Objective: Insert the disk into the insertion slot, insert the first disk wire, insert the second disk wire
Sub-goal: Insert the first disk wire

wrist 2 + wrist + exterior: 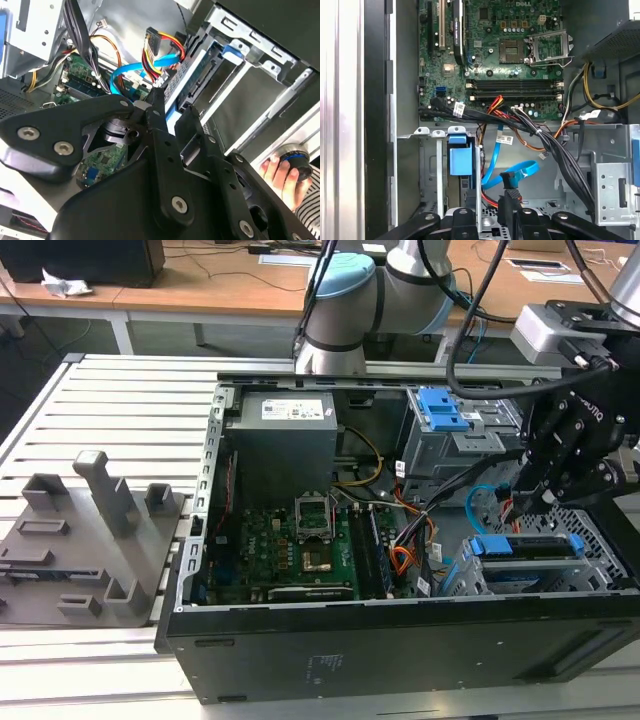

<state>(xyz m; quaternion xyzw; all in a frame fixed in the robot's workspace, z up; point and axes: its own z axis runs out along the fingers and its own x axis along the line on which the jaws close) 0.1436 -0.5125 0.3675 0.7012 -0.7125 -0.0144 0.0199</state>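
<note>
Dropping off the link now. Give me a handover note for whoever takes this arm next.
Gripper: low inside the open computer case, grip state unclear.
Silver hard drive in bright blue carrier: sits in the grey perforated sheet-metal cage; disk step looks done.
Thin flat light-blue cable: loops just ahead of the gripper, its small dark plug nearest; seating unconfirmed.
Orange-and-multicoloured wire bundle: runs toward the drive's end; connection unclear.
Left: confirm both wires.
A person's hand is on a round black knob away from the case.
</note>
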